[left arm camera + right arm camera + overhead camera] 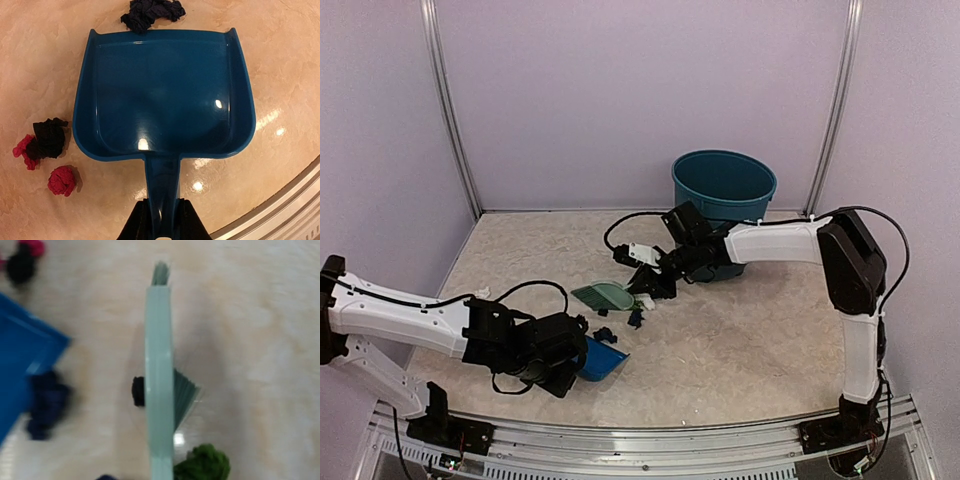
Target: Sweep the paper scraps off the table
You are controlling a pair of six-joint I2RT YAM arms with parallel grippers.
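Two grippers: the left gripper [161, 222] is clenched on the handle of the dustpan [165, 95]. The right gripper [648, 282] meets the handle of the brush [160, 365] and seems to be grasping it, though its fingers do not show in its own wrist view.
Dustpan: it lies flat on the table [750, 340], near the left of the front rail [280, 210], with its open lip facing away from the arm. The inside is bare and glossy, with no scrap in it.
Brush: it stands on edge near the middle of the table, bristles [184, 392] down and splayed to one side, a little beyond the dustpan's lip.
Paper scraps [620, 328]: all that can be seen are on the table, scattered around brush and dustpan.
Navy scrap [150, 12]: it sits just outside the lip, touching it or nearly so.
Black scrap [50, 137]: it is beside the dustpan's side wall, with a pink scrap [22, 150] against it and another pink scrap [62, 180] near.
By the brush: a small black bit [138, 391] touches the brush's back and a green scrap [202, 465] lies just beside the bristles.
Bucket [724, 185]: it stands at the far side of the table, well apart from the dustpan. Whether it holds any scraps cannot be told.
Progress: early, by my reading. Both tools are in hand and placed, but nothing is collected.
Left to do: sweep the scraps into the dustpan, catch the strays at its side, then empty it.
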